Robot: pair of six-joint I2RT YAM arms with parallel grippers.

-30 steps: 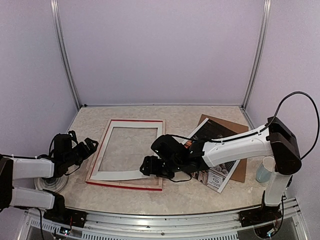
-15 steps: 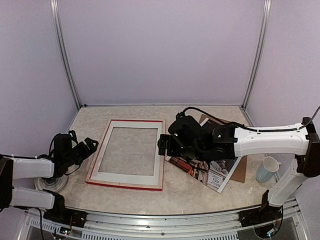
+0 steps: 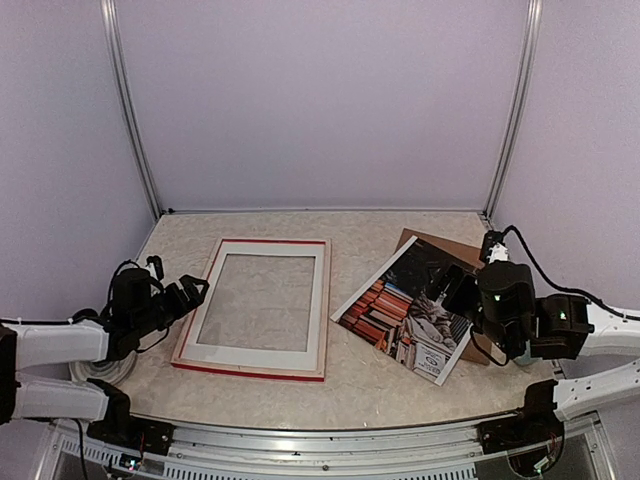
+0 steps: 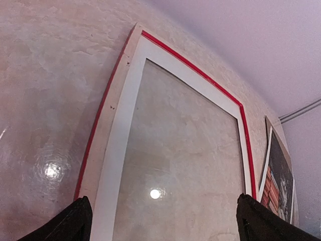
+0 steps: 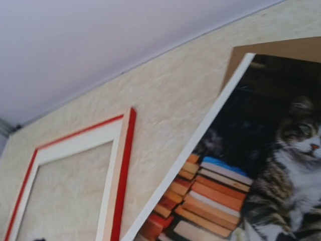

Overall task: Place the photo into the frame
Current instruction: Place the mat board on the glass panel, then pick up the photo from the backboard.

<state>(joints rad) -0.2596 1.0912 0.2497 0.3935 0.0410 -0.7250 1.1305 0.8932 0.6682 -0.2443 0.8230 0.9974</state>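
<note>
Left fingers (image 4: 75,221): I see them spread, empty, by the frame (image 3: 250,369).
Right fingers (image 3: 447,285): spread, empty, above the photo.
Photo (image 3: 405,318): flat, right of frame, apart.

A robot lab's test cell is shown: a left arm (image 3: 60,340) and a right arm (image 3: 605,325), white with black joints, are bolted at the near edge of a marble-patterned table (image 3: 350,398), behind a metal rail (image 3: 330,440). The space is closed in by plain lilac walls (image 3: 320,100) joined at the far corners by aluminium posts (image 3: 130,110). A black cable (image 3: 540,267) is seen looping by the right arm.
</note>
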